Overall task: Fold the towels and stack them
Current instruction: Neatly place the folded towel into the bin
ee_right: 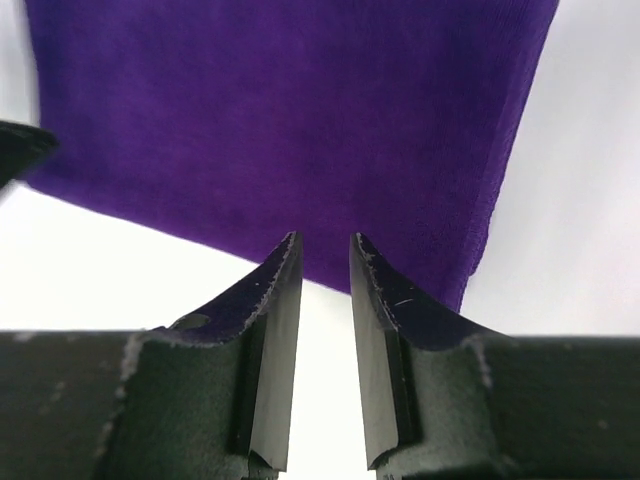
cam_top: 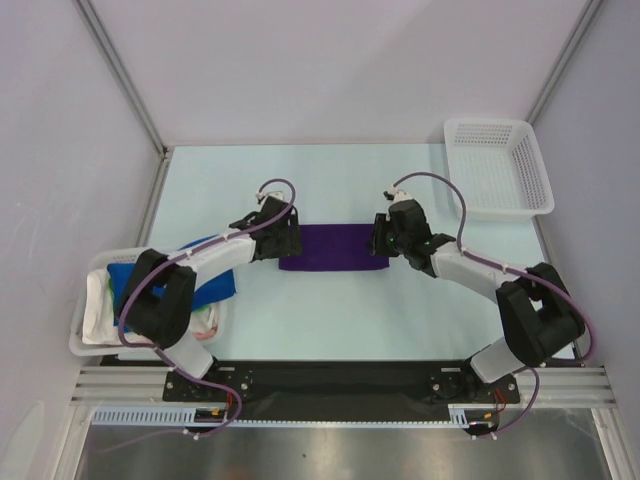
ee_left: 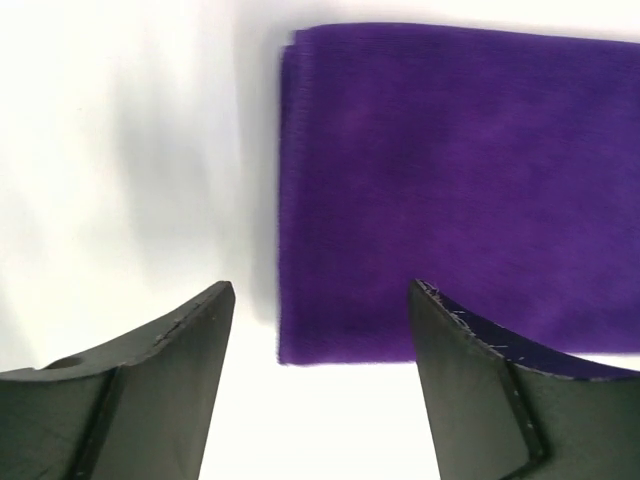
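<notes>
Worktop [cam_top: 330, 310] carries the purple towel [cam_top: 334, 247], folded into a flat band at centre: soft, light, limp, best pinched at its end corners. Left hand [ee_left: 315, 330] hovers open over one end; right hand [ee_right: 325, 265], narrowly parted, grips nothing.

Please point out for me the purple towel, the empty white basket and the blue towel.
purple towel [cam_top: 335, 247]: top external view, middle of the folded cloth.
empty white basket [cam_top: 529, 160]: top external view, right side wall.
blue towel [cam_top: 215, 287]: top external view, part showing beside the left arm.
</notes>
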You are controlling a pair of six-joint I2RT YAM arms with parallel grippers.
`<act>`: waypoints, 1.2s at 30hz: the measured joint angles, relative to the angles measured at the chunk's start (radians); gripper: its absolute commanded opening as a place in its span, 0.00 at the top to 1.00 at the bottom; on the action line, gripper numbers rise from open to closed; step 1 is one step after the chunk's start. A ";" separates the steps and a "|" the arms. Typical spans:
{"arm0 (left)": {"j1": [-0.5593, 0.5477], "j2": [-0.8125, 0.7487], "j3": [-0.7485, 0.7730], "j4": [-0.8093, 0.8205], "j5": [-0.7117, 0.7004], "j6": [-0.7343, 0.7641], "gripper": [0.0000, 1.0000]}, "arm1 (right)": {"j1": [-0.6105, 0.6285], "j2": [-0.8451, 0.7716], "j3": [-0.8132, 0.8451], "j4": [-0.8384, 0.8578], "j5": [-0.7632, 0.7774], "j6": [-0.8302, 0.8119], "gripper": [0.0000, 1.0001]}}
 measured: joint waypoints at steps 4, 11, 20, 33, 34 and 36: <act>0.057 0.037 0.000 0.004 0.050 0.000 0.21 | 0.012 0.105 0.006 0.006 0.010 0.000 0.71; 0.119 0.129 0.029 0.051 0.191 0.024 0.19 | -0.013 0.206 0.005 0.049 0.024 0.023 0.74; 0.129 0.183 0.054 0.161 0.285 0.015 0.32 | -0.029 0.200 -0.026 0.101 -0.004 0.039 0.74; 0.086 0.236 0.113 0.123 0.188 -0.031 1.00 | -0.040 0.191 -0.016 0.082 -0.026 0.056 0.65; 0.071 0.238 0.129 0.098 0.155 -0.031 1.00 | -0.041 0.187 -0.002 0.062 -0.020 0.055 0.61; 0.031 0.238 0.158 0.023 0.066 -0.033 1.00 | -0.048 0.174 0.034 0.012 -0.007 0.052 0.59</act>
